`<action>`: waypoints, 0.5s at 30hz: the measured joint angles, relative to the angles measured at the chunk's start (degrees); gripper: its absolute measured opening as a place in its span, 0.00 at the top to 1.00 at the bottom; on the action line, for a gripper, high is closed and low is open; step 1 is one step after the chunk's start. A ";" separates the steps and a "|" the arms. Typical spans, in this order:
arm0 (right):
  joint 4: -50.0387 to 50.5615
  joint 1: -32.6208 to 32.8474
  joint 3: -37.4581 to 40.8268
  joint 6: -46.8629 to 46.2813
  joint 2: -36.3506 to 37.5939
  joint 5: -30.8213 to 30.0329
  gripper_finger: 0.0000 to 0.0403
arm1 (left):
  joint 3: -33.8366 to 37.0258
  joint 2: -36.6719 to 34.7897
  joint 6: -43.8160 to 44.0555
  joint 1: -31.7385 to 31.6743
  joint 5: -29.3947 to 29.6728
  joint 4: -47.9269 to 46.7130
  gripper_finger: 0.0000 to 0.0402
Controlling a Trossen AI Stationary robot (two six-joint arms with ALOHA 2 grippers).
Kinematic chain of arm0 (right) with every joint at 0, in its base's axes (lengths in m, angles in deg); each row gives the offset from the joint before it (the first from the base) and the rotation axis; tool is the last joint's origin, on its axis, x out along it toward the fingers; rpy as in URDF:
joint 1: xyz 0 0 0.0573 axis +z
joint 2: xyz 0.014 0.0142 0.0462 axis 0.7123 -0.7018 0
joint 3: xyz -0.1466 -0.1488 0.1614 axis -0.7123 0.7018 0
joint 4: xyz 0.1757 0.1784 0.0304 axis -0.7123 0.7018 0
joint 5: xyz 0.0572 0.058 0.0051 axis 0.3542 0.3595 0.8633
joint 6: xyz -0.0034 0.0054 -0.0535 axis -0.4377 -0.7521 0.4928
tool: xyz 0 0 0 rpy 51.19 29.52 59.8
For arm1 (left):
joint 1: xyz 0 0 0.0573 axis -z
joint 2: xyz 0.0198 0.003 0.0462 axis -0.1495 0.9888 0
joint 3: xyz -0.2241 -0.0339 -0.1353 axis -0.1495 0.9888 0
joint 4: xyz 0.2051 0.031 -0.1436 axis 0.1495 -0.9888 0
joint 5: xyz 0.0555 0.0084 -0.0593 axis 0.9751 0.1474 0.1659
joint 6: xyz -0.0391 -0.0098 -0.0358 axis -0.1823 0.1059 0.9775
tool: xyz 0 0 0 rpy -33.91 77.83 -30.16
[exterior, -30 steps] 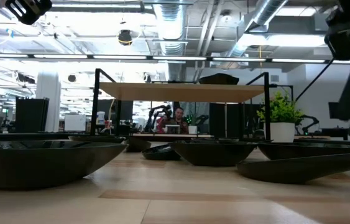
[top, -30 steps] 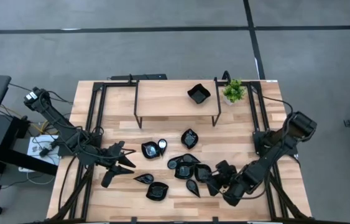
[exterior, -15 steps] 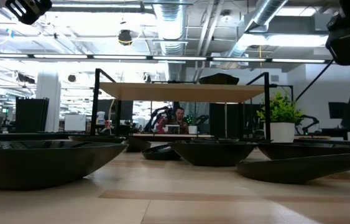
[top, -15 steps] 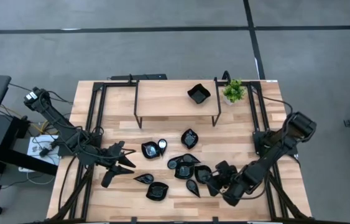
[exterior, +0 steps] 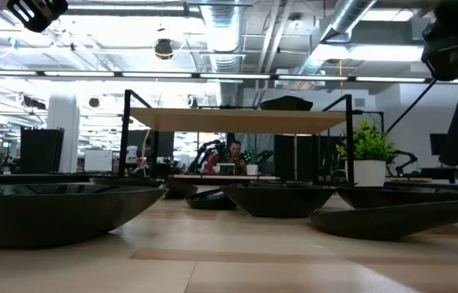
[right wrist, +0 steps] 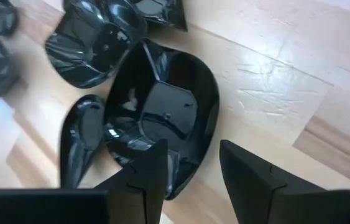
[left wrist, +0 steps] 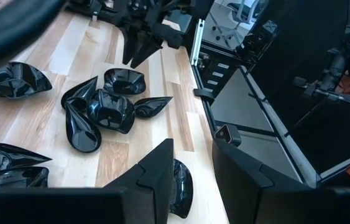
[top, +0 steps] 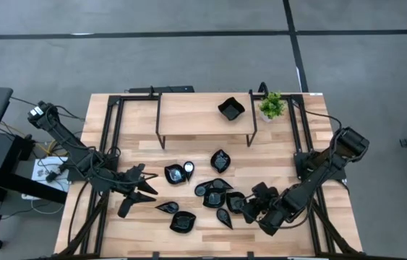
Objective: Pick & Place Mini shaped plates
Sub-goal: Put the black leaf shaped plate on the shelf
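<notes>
Several glossy black mini plates [top: 214, 191] lie in a cluster on the wooden table. One more plate [top: 230, 108] sits on the raised shelf. My right gripper [top: 252, 202] is open, low over the cluster's right end. In its wrist view it [right wrist: 190, 177] straddles the near rim of a square-bottomed plate [right wrist: 162, 112], one finger over the plate's inside and one over bare wood. My left gripper [top: 142, 189] is open and empty left of the cluster, near a teardrop plate [top: 167, 208]. In the left wrist view a small plate [left wrist: 181, 186] lies just beyond my left gripper [left wrist: 193, 180]. My right gripper comes at the square-bottomed plate from above, slanting toward the table's left. Its fingers stand either side of the plate's near rim [right wrist: 184, 180]. I cannot tell whether they touch it. The plate rests on the table.
A wooden shelf on black legs [top: 204, 115] stands at the far middle. A small green potted plant [top: 272, 106] stands beside it. Black frame rails run along both table sides. There is bare wood near the front edge [top: 116, 231]. In the low view, plates [exterior: 281, 199] loom in front.
My right gripper has shifted slightly toward the far edge over the cluster's right end, still open. The plates have stayed where they were.
</notes>
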 joint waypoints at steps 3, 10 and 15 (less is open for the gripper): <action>-0.09 0.00 0.00 -0.02 -1.43 -0.04 0.65 | 0.00 0.00 0.00 0.01 0.00 0.00 0.72; -2.07 0.00 0.00 -0.07 -3.16 0.02 0.64 | 0.00 0.00 -0.11 0.00 0.00 0.00 0.72; -3.14 0.00 0.00 -0.03 -3.18 -0.01 0.67 | 0.00 -0.02 -0.20 0.01 -0.02 0.00 0.72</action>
